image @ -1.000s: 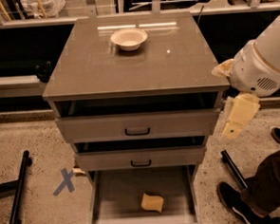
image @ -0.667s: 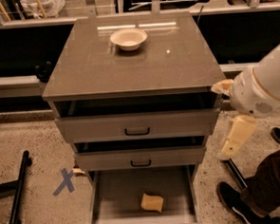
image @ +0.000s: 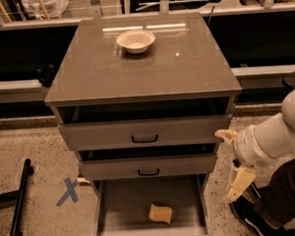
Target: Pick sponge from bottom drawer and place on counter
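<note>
I'm looking down at a speckled floor (image: 29, 147) with the grey-brown drawer cabinet in the middle and a dark ledge running behind it. The bottom drawer (image: 122, 201) is pulled out toward me, and the sponge (image: 160, 214) lies flat on its plain floor, near the front edge and a little right of centre, touching none of the drawer walls.

The gripper (image: 229, 162) hangs outside the cabinet, off the drawer's right side. It is higher than the sponge and to its right, with the drawer's right wall between them. Its two pale fingers (image: 240, 182) are spread well apart and hold nothing. One points down toward the floor, the other sits up beside the top drawer's right end. The white arm (image: 274, 135) comes in from the right edge.

Above the open tray, the middle drawer (image: 115, 168) and top drawer (image: 108, 135) are each out slightly. The counter (image: 140, 75) carries a white bowl (image: 136, 40) toward its far edge. On the floor to the left lie a blue X mark (image: 68, 191) and a black bar (image: 20, 200).
</note>
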